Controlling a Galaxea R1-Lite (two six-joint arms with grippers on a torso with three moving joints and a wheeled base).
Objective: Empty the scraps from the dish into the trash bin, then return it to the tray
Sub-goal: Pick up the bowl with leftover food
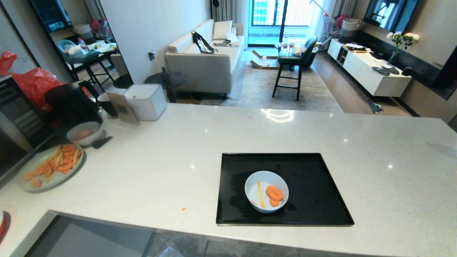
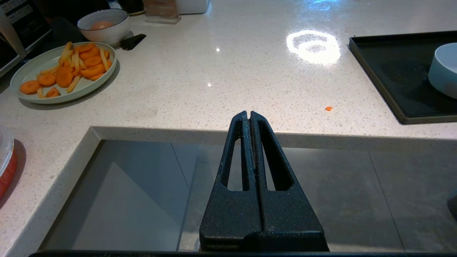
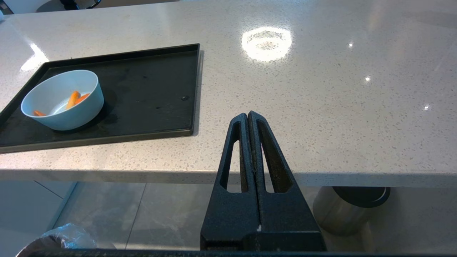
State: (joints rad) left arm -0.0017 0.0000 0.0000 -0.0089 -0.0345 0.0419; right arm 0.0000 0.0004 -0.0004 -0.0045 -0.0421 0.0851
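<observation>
Nothing of the task had been done. The dish (image 1: 266,191) sat on the tray (image 1: 321,171), toward its near edge, with the scraps (image 1: 274,194) inside: a few orange slices and one pale yellow stick. The tray lay on the counter (image 1: 200,142). What appeared to be the trash bin (image 3: 57,240) showed only as a sliver of crinkled clear liner over a rim at the edge of the right wrist view, down below the counter's level, so its exact place was hard to judge. Lifting the dish, tipping it out and setting it back were all left to do.

The left gripper (image 2: 249,115) hung off the counter's near edge with its jaws pressed together, holding and touching nothing. The right gripper (image 3: 248,115) did likewise, well apart from the dish, its jaws closed on nothing.
</observation>
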